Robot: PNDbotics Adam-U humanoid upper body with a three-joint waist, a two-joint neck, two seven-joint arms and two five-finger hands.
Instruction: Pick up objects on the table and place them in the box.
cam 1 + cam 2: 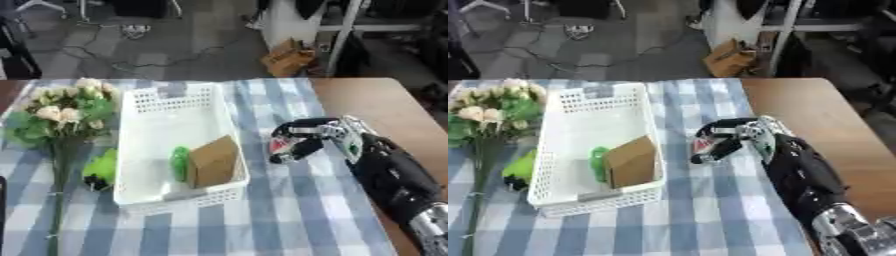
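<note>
A white perforated basket [166, 107] sits on the checked cloth, holding a brown cardboard box [214, 161] and a green object [180, 163] at its near end. My right hand [308, 137] lies just right of the basket, fingers curled round a small red and white object [280, 145] on the cloth. A green item with a dark end [101, 169] lies left of the basket. A bunch of cream flowers [63, 116] with long stems lies at the far left. The left hand is not visible.
The blue and white checked cloth [280, 215] covers most of the wooden table [385, 107], whose bare top shows on the right. Beyond the far edge are a floor with cables and a cardboard box [287, 59].
</note>
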